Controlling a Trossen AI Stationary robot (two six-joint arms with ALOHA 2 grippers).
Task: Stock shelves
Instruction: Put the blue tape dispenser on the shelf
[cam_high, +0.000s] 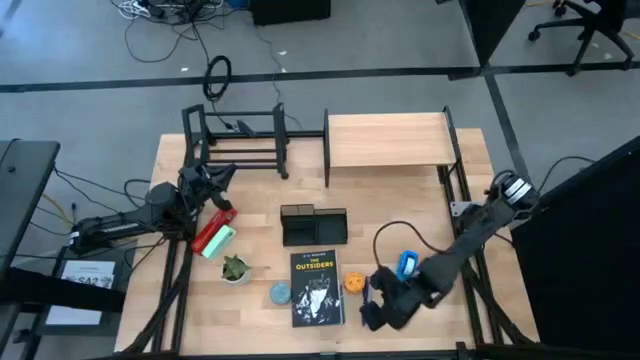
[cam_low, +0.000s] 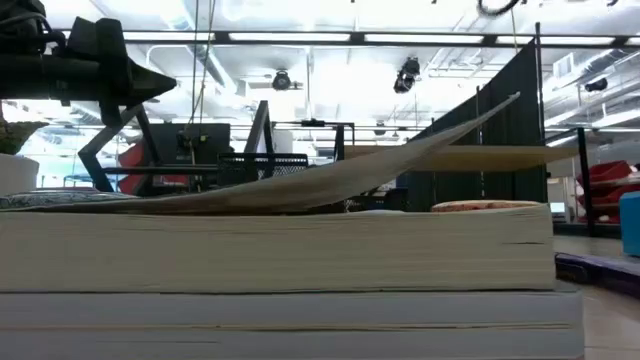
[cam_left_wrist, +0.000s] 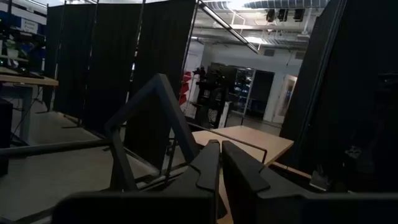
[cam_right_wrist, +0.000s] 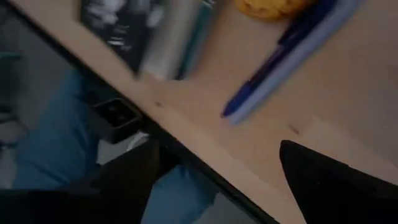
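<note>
The shelves stand at the table's far side: an open black tube rack (cam_high: 235, 140) on the left and a light wood-board shelf (cam_high: 390, 140) on the right. My left gripper (cam_high: 222, 180) hangs shut and empty just in front of the rack, above a red packet (cam_high: 212, 228) and a green one (cam_high: 221, 243); its fingers (cam_left_wrist: 211, 168) lie together. My right gripper (cam_high: 378, 305) stands open and empty over the table's near edge, right of the book (cam_high: 317, 288). A blue pen (cam_right_wrist: 286, 56) and an orange thing (cam_right_wrist: 273, 6) lie just beyond its fingers (cam_right_wrist: 329, 180).
A black mesh organizer (cam_high: 313, 225) sits mid-table. A small potted plant (cam_high: 235, 268), a blue-grey round thing (cam_high: 281, 293) and a blue item (cam_high: 406, 265) lie near the front. The book (cam_low: 280, 250) fills the lower part of the low view. Blue cloth (cam_right_wrist: 56, 143) shows beyond the near edge.
</note>
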